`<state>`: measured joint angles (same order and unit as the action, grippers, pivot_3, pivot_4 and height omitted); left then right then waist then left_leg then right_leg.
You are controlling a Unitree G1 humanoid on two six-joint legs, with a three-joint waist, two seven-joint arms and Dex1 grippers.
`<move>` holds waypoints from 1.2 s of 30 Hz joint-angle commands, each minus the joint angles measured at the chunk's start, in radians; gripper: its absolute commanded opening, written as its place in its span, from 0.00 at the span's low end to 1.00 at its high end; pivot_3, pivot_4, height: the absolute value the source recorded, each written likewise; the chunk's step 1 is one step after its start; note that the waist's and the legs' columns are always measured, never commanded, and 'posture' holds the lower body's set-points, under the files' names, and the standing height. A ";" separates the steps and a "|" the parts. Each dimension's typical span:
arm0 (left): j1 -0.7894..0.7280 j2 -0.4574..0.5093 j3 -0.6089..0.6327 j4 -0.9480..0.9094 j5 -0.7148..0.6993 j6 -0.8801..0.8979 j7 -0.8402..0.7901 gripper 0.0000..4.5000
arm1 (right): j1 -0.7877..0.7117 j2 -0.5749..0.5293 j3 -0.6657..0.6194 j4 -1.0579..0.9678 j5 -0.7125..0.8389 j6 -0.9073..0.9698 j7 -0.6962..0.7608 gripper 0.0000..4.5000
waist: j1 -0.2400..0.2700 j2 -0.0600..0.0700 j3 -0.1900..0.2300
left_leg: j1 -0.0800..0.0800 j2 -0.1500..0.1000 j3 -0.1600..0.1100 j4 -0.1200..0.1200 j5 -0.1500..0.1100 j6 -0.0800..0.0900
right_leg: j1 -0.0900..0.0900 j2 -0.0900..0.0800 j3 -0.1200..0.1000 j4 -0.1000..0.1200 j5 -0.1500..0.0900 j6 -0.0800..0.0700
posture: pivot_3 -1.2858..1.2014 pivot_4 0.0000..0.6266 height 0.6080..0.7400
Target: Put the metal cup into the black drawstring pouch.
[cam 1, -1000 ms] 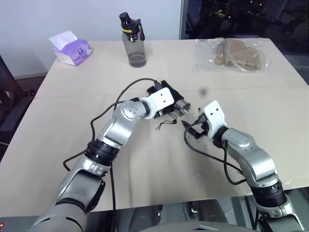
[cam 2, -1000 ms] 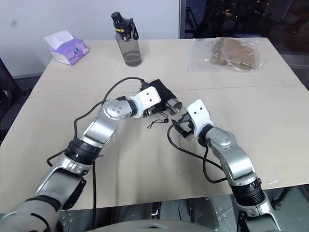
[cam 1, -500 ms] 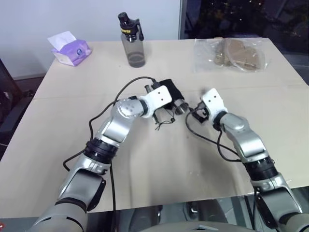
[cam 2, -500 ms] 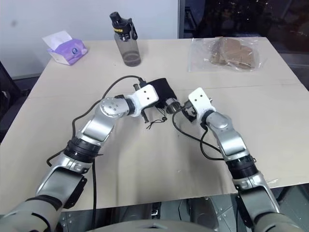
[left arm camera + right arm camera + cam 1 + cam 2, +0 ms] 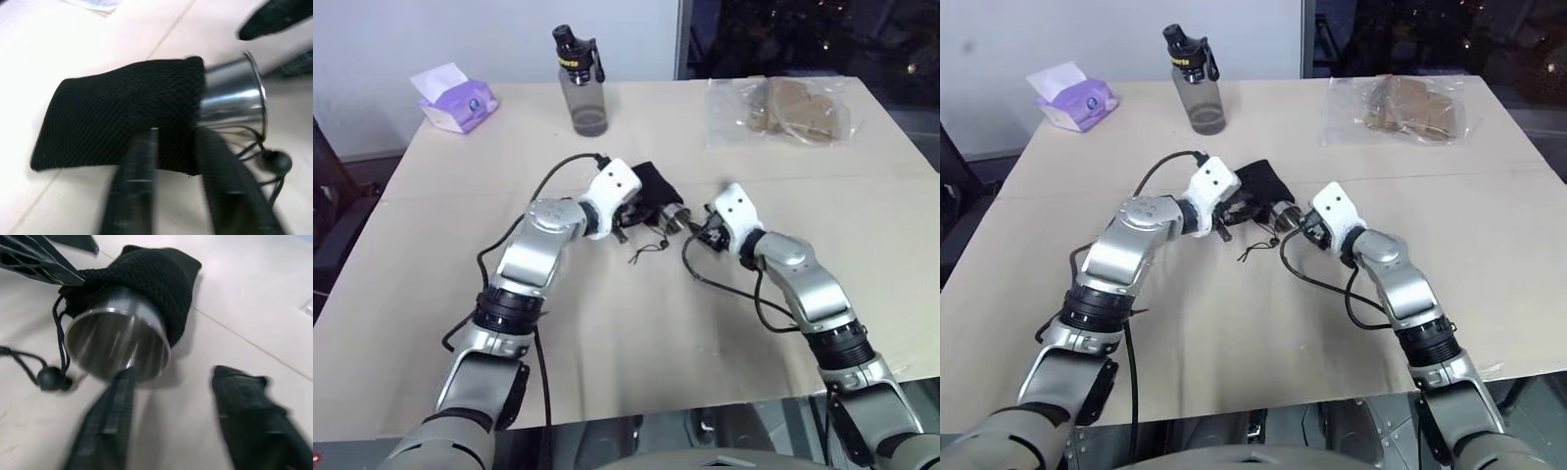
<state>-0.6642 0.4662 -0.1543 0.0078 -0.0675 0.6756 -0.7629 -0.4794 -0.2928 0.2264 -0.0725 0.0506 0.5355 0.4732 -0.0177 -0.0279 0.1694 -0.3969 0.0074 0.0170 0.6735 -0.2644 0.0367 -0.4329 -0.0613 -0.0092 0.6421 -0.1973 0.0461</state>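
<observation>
Steel of the metal cup (image 5: 117, 335) shows half-swallowed: its base sits inside the black drawstring pouch (image 5: 122, 122), its open rim projecting toward the right claw (image 5: 171, 416). Both lie on the worktop (image 5: 636, 352) between the two claws. The right claw stands open, one finger just under the rim, gripping nothing. The left claw (image 5: 178, 161) is also parted, hovering over the pouch mouth without pinching it.

Risk, in my judgement: with the fabric unheld, a push on the rim could slide cup and pouch together. The loose cord (image 5: 49, 374) beside the rim may snag a finger.
</observation>
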 commanded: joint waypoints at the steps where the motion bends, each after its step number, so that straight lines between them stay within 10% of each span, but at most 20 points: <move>1: -0.022 0.016 0.026 -0.023 -0.029 0.015 -0.008 0.80 | -0.006 0.017 -0.011 -0.056 0.013 0.000 -0.001 0.78 | 0.000 0.000 0.000 | 0.000 0.000 0.000 0.000 0.000 0.000 | 0.000 0.000 0.000 0.000 0.000 0.000 | 0.52 0.24 1.00; 3: -0.022 0.024 0.014 -0.011 -0.021 -0.005 -0.007 0.99 | -0.016 0.033 -0.014 -0.040 0.011 -0.009 -0.012 0.78 | 0.001 0.000 0.000 | 0.000 0.000 -0.001 0.000 0.000 0.000 | 0.000 0.000 0.000 0.000 0.000 0.000 | 0.52 0.24 1.00; 14: -0.036 0.011 -0.077 0.063 0.100 -0.189 0.064 0.99 | -0.072 0.075 -0.016 0.076 -0.009 -0.065 -0.024 0.78 | 0.005 0.000 0.000 | 0.000 0.000 0.000 0.000 0.000 0.000 | 0.000 0.000 0.000 0.000 0.000 0.000 | 0.52 0.24 1.00; 17: -0.048 -0.013 -0.083 0.090 0.117 -0.209 0.083 0.82 | -0.075 0.071 -0.015 0.084 -0.012 -0.070 -0.022 0.78 | 0.004 0.000 0.000 | 0.000 0.000 0.000 0.000 0.000 0.000 | 0.000 0.000 0.000 -0.001 0.000 0.000 | 0.52 0.24 1.00; 24: -0.070 -0.042 -0.096 0.142 0.136 -0.245 0.085 0.04 | -0.090 0.077 -0.010 0.123 -0.023 -0.092 -0.019 0.78 | 0.001 0.000 0.000 | 0.000 0.000 0.000 0.000 0.000 0.000 | 0.000 0.000 0.000 0.000 0.000 0.000 | 0.52 0.24 1.00; 28: -0.068 -0.043 -0.095 0.150 0.137 -0.254 0.074 0.02 | -0.118 0.083 -0.015 0.193 -0.027 -0.128 -0.015 0.78 | 0.002 0.000 0.000 | 0.000 0.000 0.000 0.000 0.000 0.000 | 0.000 0.000 0.000 0.000 0.000 0.000 | 0.52 0.24 1.00; 36: -0.053 -0.034 -0.070 0.097 0.104 -0.225 0.038 0.00 | -0.162 0.115 -0.013 0.293 -0.030 -0.188 -0.009 0.09 | 0.002 0.000 0.000 | 0.000 0.000 0.000 0.000 0.000 0.000 | 0.000 0.000 0.000 0.000 0.000 0.000 | 0.52 0.24 1.00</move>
<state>-0.7119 0.4272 -0.2432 0.1645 0.0519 0.4488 -0.7176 -0.6183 -0.1844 0.2239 0.2375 0.0130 0.3742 0.4554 -0.0159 -0.0279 0.1694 -0.3973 0.0073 0.0172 0.6734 -0.2643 0.0366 -0.4329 -0.0615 -0.0093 0.6417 -0.1972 0.0460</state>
